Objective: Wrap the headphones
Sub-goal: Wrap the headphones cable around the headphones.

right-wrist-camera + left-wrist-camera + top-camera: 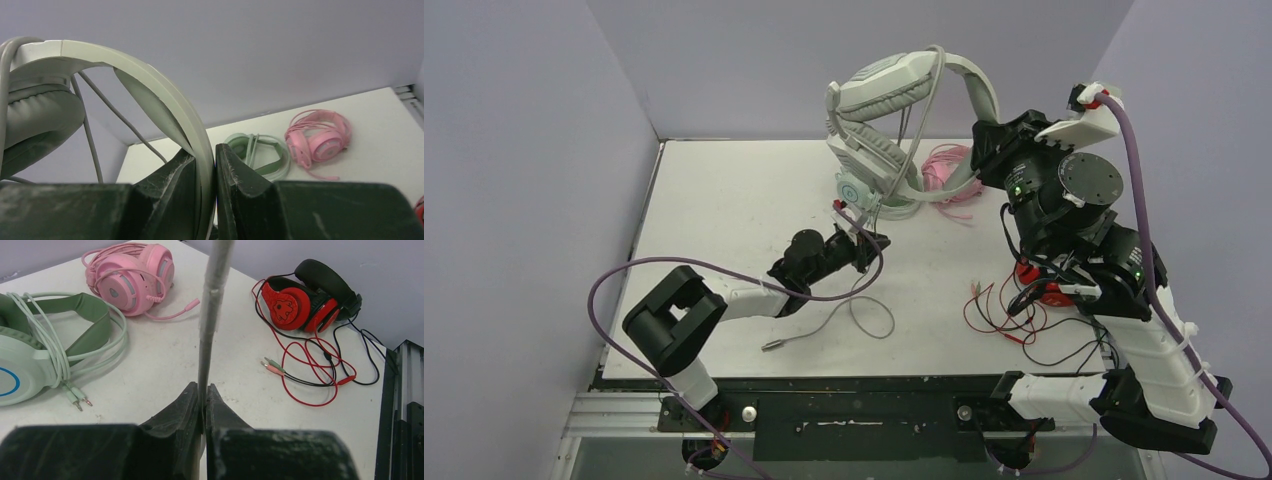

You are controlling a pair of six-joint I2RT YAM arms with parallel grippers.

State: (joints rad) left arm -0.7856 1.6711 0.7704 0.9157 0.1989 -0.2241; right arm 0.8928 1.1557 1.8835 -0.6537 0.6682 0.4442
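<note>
A red-and-black padded headset [300,300] lies near right on the white desk [724,200]. The left fingers [185,410] pinch the thin grey cable [212,305]. Farther back, the right fingers [175,175] clamp the band of the pale grey-white padded headset [150,80], holding it aloft. A mint green padded headset [30,360] and a pink padded headset [132,275] lie far.

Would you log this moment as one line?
right gripper: shut on grey-white headset, aloft | left gripper: shut on grey cable
</note>
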